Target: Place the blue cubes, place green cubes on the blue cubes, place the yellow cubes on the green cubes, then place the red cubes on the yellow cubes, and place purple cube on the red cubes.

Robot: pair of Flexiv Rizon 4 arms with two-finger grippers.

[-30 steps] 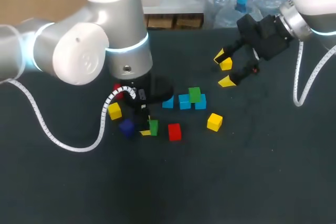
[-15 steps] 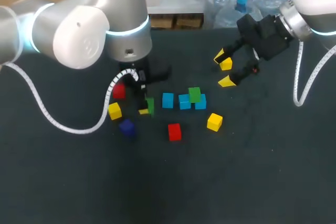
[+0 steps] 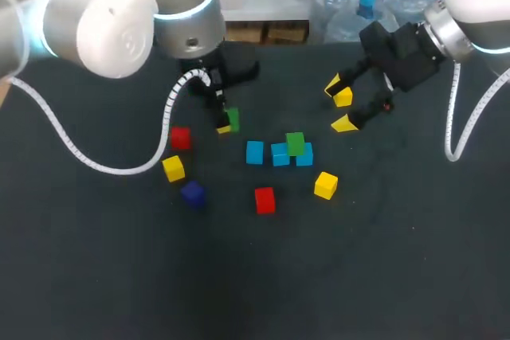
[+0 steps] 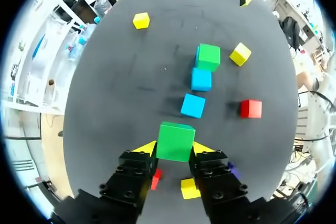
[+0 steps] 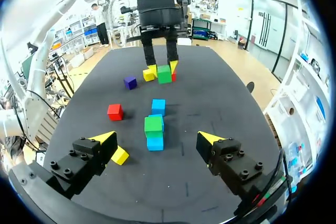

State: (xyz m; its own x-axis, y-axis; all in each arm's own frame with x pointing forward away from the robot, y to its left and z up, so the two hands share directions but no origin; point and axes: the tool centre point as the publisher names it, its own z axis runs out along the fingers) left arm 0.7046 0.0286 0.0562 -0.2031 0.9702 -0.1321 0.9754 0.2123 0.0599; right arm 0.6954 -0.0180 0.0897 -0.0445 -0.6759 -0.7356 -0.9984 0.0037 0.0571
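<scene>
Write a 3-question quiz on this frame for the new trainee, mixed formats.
1. True or false: the right gripper is shut on a cube.
2. What does the left gripper hold above the table? A) a red cube B) a green cube C) a purple cube
3. Fill in: ___ blue cubes are in view on the table.

Key: 1. False: its fingers stand open with nothing between them. 2. B. 3. Three.
</scene>
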